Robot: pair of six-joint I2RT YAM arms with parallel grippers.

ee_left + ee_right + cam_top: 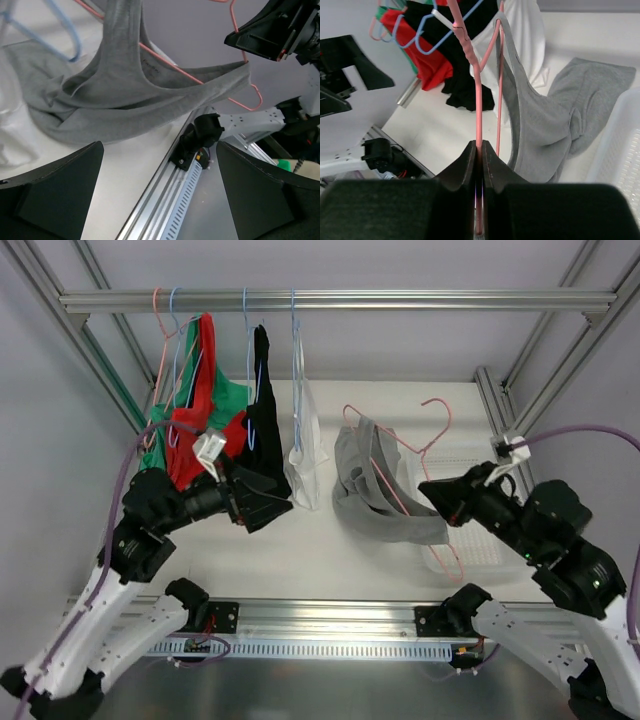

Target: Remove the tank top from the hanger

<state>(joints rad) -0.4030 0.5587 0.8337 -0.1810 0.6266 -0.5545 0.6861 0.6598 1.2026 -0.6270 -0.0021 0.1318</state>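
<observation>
Gripping with fingers pressed together, the right pincer is pinching the wire of the pink hanger, whose length is running away from it toward the left arm; the grey tank top is draping off that wire and sagging onto the worktop between both arms, and the left pincer, spread wide, is facing it nearby, probably the one to pull

1. Bare desk lies open between left hand and grey tank top.
2. At back left, hanging clothes crowd the way.
3. A pink hanger and white basket hem the tank top's right side.
</observation>
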